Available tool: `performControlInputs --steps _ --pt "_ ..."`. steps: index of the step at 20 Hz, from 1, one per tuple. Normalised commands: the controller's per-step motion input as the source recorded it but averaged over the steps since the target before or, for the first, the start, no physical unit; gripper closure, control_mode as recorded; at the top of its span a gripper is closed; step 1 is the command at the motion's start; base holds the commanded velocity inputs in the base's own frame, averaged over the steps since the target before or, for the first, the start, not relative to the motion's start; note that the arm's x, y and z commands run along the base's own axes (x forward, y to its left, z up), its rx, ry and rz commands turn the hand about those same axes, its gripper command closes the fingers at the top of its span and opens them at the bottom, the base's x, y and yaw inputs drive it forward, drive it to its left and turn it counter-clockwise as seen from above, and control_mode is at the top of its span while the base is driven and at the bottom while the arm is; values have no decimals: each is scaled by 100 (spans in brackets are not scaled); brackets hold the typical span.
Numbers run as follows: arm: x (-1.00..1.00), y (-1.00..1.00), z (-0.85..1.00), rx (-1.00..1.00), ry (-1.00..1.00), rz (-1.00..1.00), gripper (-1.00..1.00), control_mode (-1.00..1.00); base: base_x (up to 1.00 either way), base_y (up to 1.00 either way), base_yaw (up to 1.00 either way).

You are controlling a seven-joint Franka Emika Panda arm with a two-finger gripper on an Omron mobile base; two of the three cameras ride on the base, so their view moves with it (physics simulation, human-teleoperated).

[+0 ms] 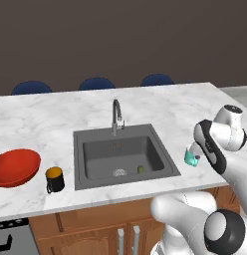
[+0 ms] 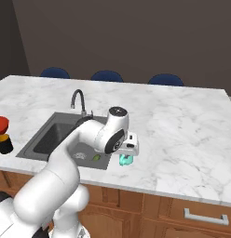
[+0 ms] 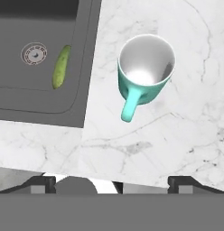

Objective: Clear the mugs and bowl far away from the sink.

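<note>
Standing upright on veined marble, glossy teal mug sits beneath released jaws.

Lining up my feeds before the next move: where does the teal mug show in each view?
Left base view: teal mug, right of the sink, half behind the arm.
Right base view, under the hand, off the sink's right corner.
Hand view, upright, upper centre.
Shared landmark: the sink.

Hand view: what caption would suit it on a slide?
Open gripper above an upright teal mug beside the sink.
</note>
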Motion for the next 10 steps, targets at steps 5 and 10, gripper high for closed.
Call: performControlInputs --steps 5,10 --pt "4 -5 -31 0 0 -6 -100 -100 0 0 0" --pt "17 0 -22 0 0 -14 -100 -100 0 0 0"
